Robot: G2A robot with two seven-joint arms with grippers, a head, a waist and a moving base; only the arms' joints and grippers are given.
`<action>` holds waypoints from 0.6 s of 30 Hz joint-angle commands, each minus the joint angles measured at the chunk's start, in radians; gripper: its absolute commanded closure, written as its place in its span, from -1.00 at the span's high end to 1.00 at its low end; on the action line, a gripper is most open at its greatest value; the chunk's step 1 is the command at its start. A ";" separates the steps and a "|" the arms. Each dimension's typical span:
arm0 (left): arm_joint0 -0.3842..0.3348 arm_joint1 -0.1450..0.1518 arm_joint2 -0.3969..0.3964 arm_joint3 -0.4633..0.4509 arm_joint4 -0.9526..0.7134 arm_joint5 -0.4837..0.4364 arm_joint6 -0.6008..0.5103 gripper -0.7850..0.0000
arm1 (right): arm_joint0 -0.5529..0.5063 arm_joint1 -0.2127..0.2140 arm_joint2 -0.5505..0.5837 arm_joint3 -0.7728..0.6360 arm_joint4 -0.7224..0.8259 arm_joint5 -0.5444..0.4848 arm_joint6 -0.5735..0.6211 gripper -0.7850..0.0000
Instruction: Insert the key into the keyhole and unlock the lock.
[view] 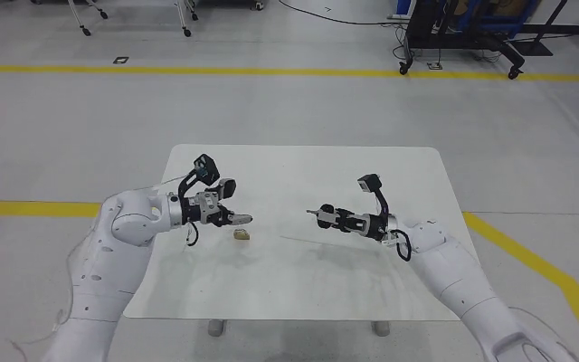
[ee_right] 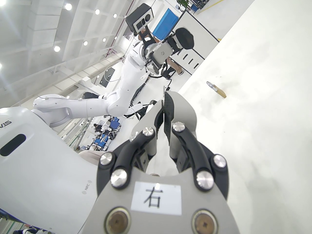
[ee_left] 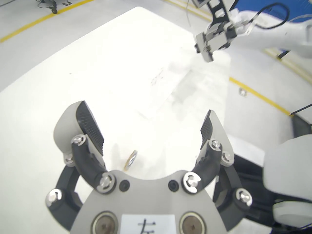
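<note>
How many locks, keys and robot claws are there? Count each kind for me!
lock: 1
key: 1
claws: 2, the open left claw and the right claw, which pinches the key
Total: 4

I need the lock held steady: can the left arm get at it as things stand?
Probably yes. The left gripper, fingers open, hangs close to the lock on the table, with nothing between them.
</note>
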 commanded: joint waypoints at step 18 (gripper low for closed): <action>-0.020 0.049 0.213 -0.102 0.409 -0.001 0.047 1.00 | 0.000 0.000 0.000 0.000 0.000 0.000 0.000 -1.00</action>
